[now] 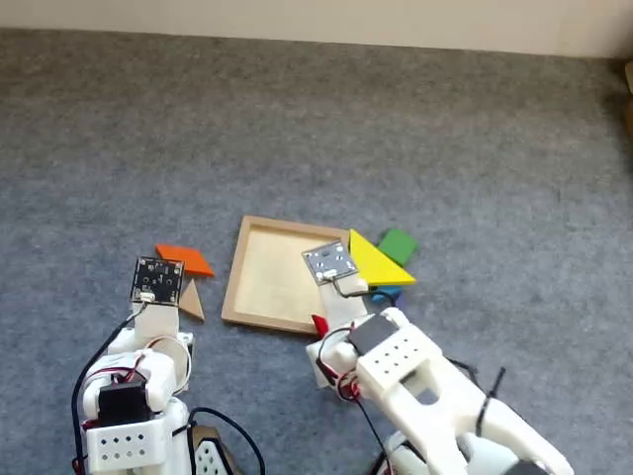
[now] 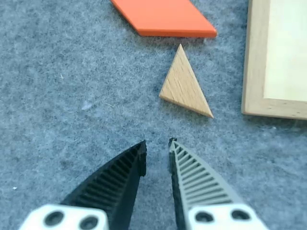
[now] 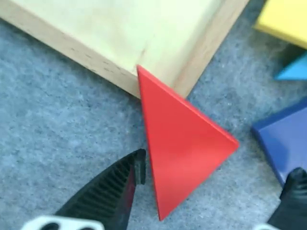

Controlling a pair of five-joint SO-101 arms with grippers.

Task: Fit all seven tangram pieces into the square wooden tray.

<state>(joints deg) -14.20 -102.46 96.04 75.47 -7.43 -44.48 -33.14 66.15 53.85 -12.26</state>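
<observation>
Lying unfilled at centre: square wooden tray [image 1: 233,279] | red triangle [image 3: 182,139] tip at tray corner, right gripper [image 3: 218,170] spread wide around it, unclamped | risk: squeeze skids flat piece | left gripper [image 2: 157,143] barely parted, empty.

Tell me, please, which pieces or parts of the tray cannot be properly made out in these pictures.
High view: red triangle mostly under the right arm; only a tip shows.
High view: blue pieces largely covered by the yellow triangle and that arm.
Right wrist view: dark blue piece cut off by the picture's edge.
Left wrist view: orange piece cut off by the picture's edge.
</observation>
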